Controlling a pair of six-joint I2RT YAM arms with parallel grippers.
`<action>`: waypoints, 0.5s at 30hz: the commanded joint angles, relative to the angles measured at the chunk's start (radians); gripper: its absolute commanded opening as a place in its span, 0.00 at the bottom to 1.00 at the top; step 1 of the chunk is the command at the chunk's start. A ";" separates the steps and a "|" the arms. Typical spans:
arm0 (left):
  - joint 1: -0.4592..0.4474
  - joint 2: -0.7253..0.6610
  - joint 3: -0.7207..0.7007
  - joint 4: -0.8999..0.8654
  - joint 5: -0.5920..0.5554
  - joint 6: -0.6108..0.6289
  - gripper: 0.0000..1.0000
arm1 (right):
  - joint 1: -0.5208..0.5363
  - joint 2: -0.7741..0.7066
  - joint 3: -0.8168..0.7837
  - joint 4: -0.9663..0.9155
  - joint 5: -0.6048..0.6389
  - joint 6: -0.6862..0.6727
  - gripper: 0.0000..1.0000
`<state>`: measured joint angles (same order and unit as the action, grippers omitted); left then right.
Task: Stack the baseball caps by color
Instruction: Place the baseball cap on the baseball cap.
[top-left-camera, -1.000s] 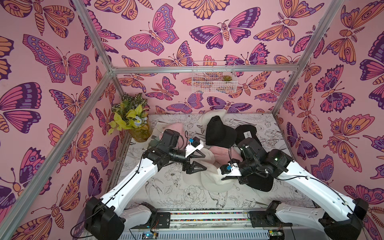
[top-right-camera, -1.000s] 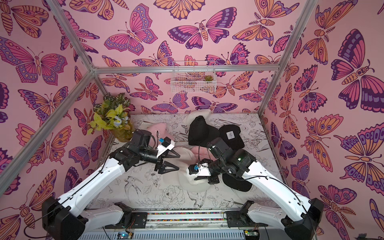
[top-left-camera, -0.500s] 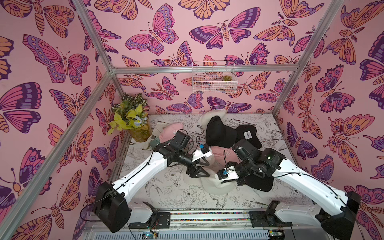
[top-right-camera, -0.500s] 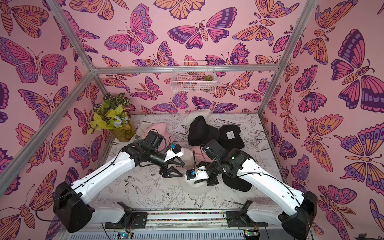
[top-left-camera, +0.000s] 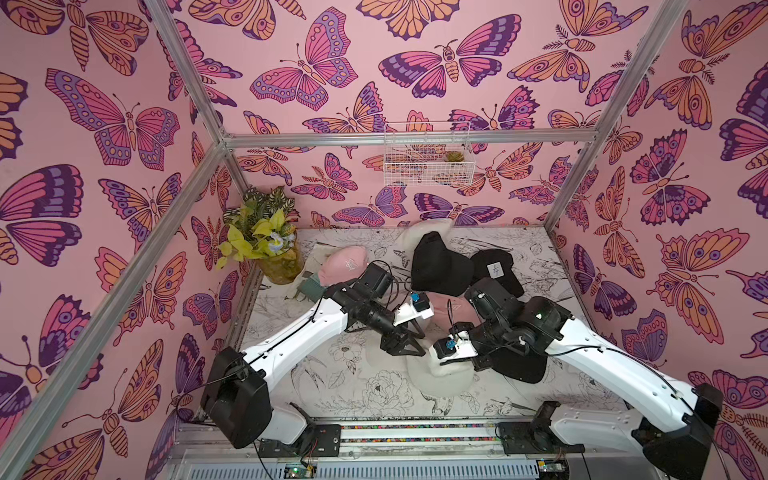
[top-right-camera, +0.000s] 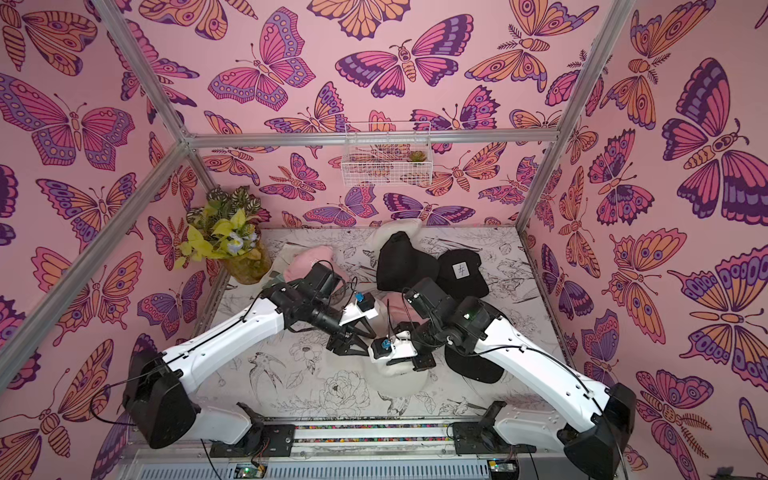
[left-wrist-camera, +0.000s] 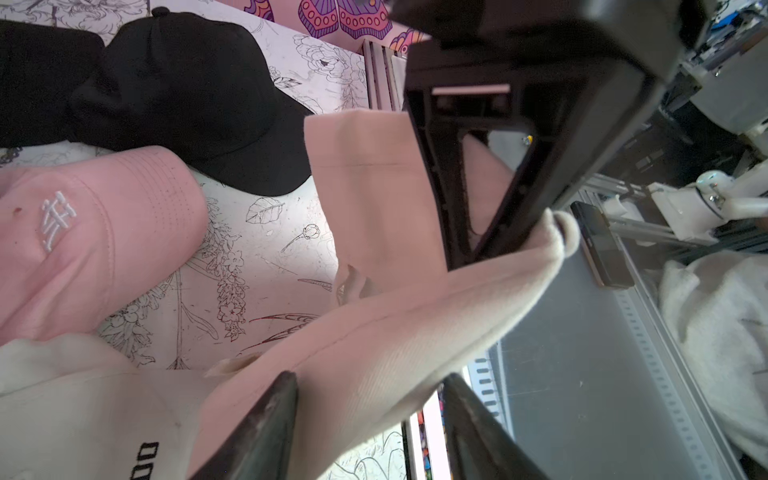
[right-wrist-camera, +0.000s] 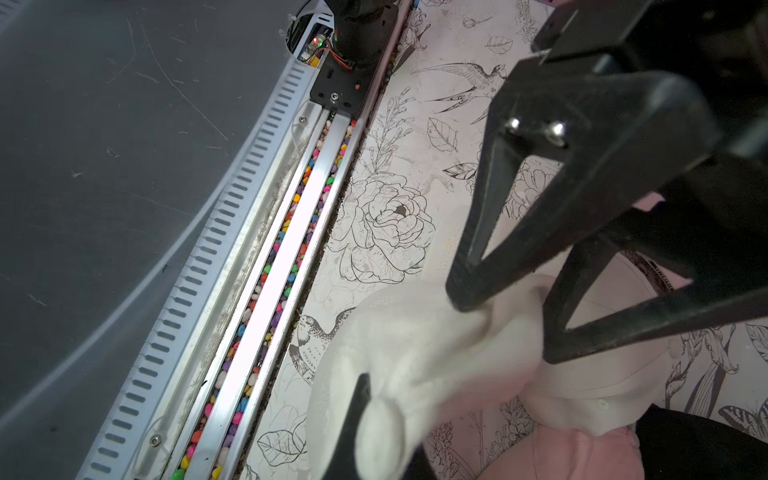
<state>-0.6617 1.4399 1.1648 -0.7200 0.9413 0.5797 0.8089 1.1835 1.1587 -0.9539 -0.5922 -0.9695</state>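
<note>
My right gripper (right-wrist-camera: 386, 415) is shut on a raised fold of the cream cap (top-left-camera: 440, 380) near the table's front middle. The left gripper (left-wrist-camera: 372, 380) is open, and its fingers (right-wrist-camera: 478, 291) straddle the same cap's lifted fabric (left-wrist-camera: 395, 332). A pink cap (top-left-camera: 451, 305) lies just behind the cream one. Another pink cap (top-left-camera: 345, 266) sits at the back left. Two black caps (top-left-camera: 440, 266), one with a white patch (top-left-camera: 494, 270), lie at the back. A third black cap (top-left-camera: 519, 368) is under my right arm. Another cream cap (top-left-camera: 424, 232) peeks out by the back wall.
A potted plant (top-left-camera: 266, 245) stands in the back left corner, with a cream cap with a teal brim (top-left-camera: 309, 289) beside it. A wire basket (top-left-camera: 428, 158) hangs on the back wall. The rail (top-left-camera: 415, 428) with coloured pebbles runs along the front edge.
My left arm has swung right and forward to the cream cap, and its jaws have narrowed around the fabric. The right gripper has kept its hold and barely moved.
</note>
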 joint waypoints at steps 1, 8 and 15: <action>0.003 -0.019 -0.005 -0.026 0.033 0.056 0.54 | 0.007 -0.014 0.016 -0.010 -0.017 -0.012 0.00; 0.028 -0.034 -0.018 -0.036 -0.014 0.083 0.50 | 0.008 -0.021 0.021 -0.027 -0.012 -0.025 0.00; 0.041 0.014 0.018 -0.043 0.009 0.095 0.40 | 0.008 -0.017 0.030 -0.035 -0.013 -0.036 0.00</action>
<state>-0.6285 1.4273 1.1606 -0.7364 0.9344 0.6514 0.8089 1.1831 1.1587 -0.9630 -0.5919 -0.9810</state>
